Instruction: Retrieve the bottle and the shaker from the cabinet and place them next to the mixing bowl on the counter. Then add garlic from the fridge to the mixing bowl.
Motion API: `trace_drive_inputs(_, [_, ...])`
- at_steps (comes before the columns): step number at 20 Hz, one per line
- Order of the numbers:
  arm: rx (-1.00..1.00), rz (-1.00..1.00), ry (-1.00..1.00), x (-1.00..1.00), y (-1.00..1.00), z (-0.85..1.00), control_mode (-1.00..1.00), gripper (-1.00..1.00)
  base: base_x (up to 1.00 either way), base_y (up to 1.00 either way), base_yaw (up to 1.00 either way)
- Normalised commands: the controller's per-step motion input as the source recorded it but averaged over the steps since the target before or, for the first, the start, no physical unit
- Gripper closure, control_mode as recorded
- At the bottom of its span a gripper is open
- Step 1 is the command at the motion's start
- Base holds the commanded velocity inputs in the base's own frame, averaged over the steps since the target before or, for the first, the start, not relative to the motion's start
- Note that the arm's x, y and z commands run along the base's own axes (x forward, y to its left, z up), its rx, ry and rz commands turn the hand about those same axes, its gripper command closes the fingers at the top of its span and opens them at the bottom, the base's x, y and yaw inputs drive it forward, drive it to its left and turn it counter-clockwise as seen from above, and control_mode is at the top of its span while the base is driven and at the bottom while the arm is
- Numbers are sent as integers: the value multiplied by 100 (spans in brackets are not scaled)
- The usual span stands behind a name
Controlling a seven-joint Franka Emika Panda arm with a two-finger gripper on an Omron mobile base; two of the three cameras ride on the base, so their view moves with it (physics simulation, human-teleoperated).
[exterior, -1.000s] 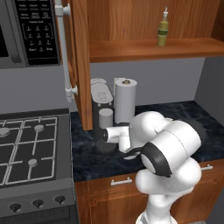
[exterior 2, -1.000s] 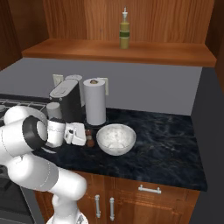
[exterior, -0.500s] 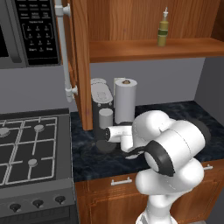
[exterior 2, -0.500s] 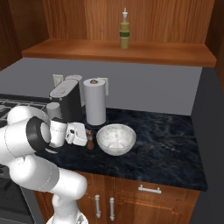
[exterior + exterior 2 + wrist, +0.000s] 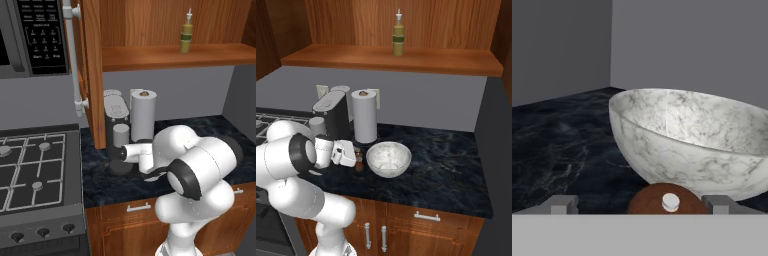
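The shaker [image 5: 668, 199], brown with a white knob, stood on the dark counter [image 5: 562, 145] between the spread fingertips [image 5: 560, 204] of the gripper [image 5: 351, 154], untouched by either. The marble mixing bowl [image 5: 388, 158] sat just beyond it. The arm was folded low, hand level. The bottle [image 5: 398, 41] stood high above on the cabinet shelf [image 5: 456, 61].

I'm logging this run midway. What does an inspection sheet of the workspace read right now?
Surface: dark marbled counter.
Job's things: shaker stands on the counter beside the mixing bowl; bottle upright on the cabinet shelf.
Clutter: paper towel roll, coffee machine.
Grippers: gripper open, fingertips either side of the shaker.
Cables: nothing seen.
Surroundings: stove, microwave, open cabinet door.
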Motion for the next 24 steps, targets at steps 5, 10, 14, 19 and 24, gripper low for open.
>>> trace_drive_inputs(5, [1, 0, 5, -5, 0, 15, -100, -100, 0, 0, 0])
trace_drive_inputs(10, [1, 0, 8, -12, 0, 43, -100, -100, 0, 0, 0])
trace_drive_inputs(14, [7, -1, 11, -12, 0, 60, -100, -100, 0, 0, 0])
trace_drive_inputs(19, [14, -1, 13, -5, -9, 77, -100, -100, 0, 0, 0])
trace_drive_inputs(24, [23, 13, 22, 0, -40, 81, -100, -100, 0, 0, 0])
